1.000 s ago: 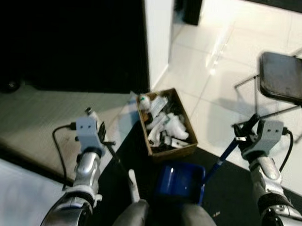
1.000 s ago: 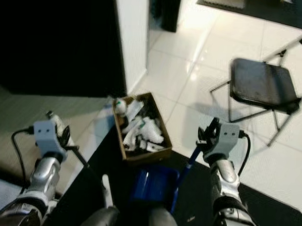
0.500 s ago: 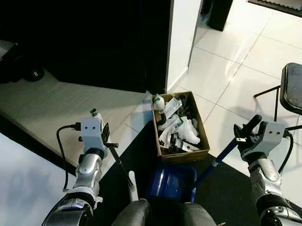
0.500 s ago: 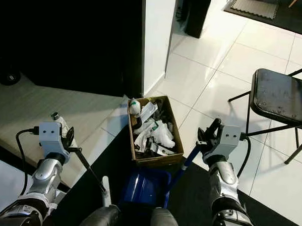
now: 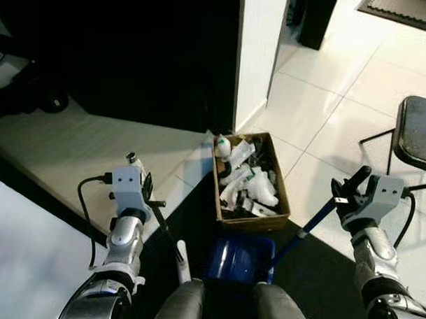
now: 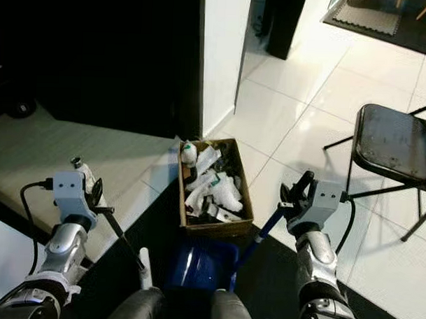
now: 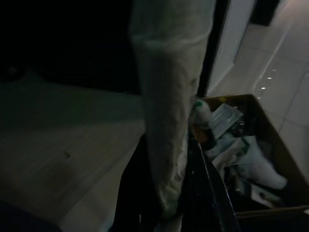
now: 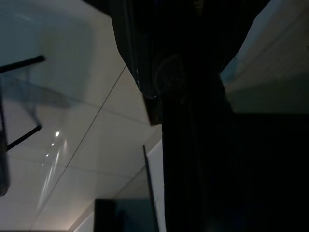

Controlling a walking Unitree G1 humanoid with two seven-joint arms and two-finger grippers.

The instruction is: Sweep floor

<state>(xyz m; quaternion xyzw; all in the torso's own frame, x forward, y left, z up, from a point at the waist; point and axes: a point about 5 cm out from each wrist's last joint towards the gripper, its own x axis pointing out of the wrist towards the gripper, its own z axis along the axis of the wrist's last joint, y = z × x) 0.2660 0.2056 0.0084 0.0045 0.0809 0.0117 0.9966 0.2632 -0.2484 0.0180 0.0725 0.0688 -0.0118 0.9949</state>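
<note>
A glossy white tiled floor (image 6: 292, 106) meets a darker wood-look floor (image 6: 80, 155) beside a white wall corner (image 6: 220, 55), with a deep black opening to the robot's left and a black mat (image 6: 264, 287) underfoot. A black folding chair (image 6: 395, 145) stands on the tiles at the robot's right. The left gripper (image 6: 100, 197), raised at the robot's left front, has its fingers closed on the pale wrapped part of a brush's handle, which slants down toward the robot's feet and ends in a pale head (image 6: 145, 265) low on the mat; in the left wrist view a pale wrapped shaft (image 7: 169, 121) runs close past the camera. The right gripper (image 6: 296, 197), held out at the robot's right front, is clamped on the blue handle (image 6: 263, 231) of a dustpan, which slopes down and inward to the blue dustpan (image 6: 199, 264) resting on the mat just in front of the robot's knees. The right wrist view is very dark, and little can be made out beyond tile lines and a chair leg. A brown cardboard box (image 6: 212, 226) sits open where the mat meets the tiles, just beyond the dustpan and between the two arms. It is packed with crumpled white wrappers and plastic bottles (image 6: 212, 187), one with a green cap (image 6: 189, 148) near the far corner.
</note>
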